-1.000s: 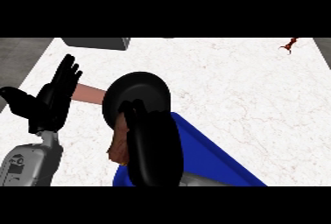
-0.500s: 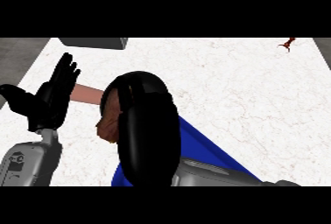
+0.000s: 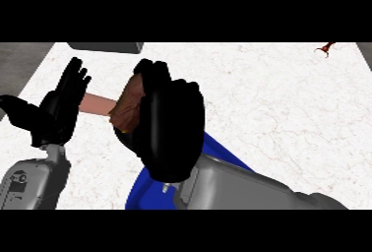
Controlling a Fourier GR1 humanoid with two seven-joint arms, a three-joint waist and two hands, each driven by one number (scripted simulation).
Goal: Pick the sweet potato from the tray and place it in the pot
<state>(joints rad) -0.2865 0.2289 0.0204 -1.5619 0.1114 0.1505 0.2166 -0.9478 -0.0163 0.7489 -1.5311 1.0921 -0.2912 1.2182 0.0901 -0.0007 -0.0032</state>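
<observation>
Filling the middle of the head view, the right hand (image 3: 170, 130) is seen from its back, with the grey forearm (image 3: 240, 189) coming up from about 5 o'clock. Its black fingers (image 3: 154, 78) point toward 12 o'clock and lie close together, and they bend over the sweet potato (image 3: 129, 103). This reddish-brown sweet potato shows at the hand's 10 o'clock side, pressed against the fingers, so the hand is clamped on it. How the thumb sits I cannot tell, because the back of the hand covers it.

Below the hand, toward 6 o'clock, the blue tray (image 3: 218, 150) shows only as strips on both sides of the wrist and forearm. The sweet potato is in the hand's hold, toward 11 o'clock from the visible part of the tray; if it touches anything beneath, I cannot tell.

The left hand (image 3: 54, 115) is at 9 o'clock of the view, on its own grey forearm (image 3: 33, 179) that comes from 7 o'clock. Its fingers (image 3: 71, 81) are straight and point up toward 12 o'clock, the thumb (image 3: 16, 104) is spread out toward the left edge, and it holds nothing.

Between the two hands a pale pink thing (image 3: 96, 104) is partly seen; what it is I cannot tell. The white marble counter (image 3: 283, 108) carries a small red-brown object (image 3: 325, 48) at 1 o'clock and a grey box edge (image 3: 105, 47) at 11 o'clock.
</observation>
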